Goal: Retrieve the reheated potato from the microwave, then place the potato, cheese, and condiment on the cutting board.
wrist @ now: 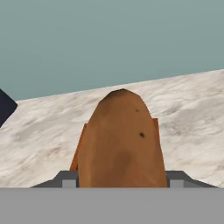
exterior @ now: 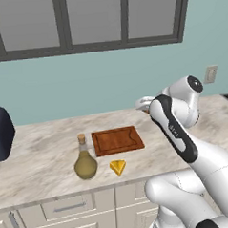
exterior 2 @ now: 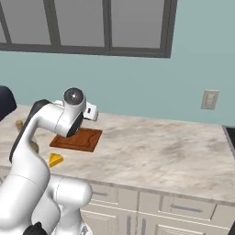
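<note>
Potato (wrist: 121,140) in transit: the brown tuber sits clamped between the dark finger tips of the Franka arm's gripper (wrist: 121,181), held above the marble counter (exterior: 42,153) with the reddish edge of the cutting board (wrist: 80,148) peeking out on both sides behind it.

From the left base camera, the board (exterior: 117,140) lies flat near the middle of the counter, its surface bare. The condiment bottle (exterior: 84,160) stands upright just off its near-left corner, and the cheese wedge (exterior: 118,167) rests on the counter just in front of it, neither touching the wood. The hand is at the far right of the board, mostly hidden by the arm's own forearm.

The right base camera also shows the power outlet (exterior 2: 209,99) on the teal wall and the open stretch of counter to the right. It shows the board (exterior 2: 80,139) and cheese (exterior 2: 56,159), but the arm covers much of the bottle.

Risks, judged from here: the potato is rounded and held end-on, so a release from height could send it rolling off the board toward the back wall. A low sweep leftward across the board could also clip the tall, narrow-necked bottle and tip it. How far the hand hangs above the wood cannot be judged from these views.
</note>
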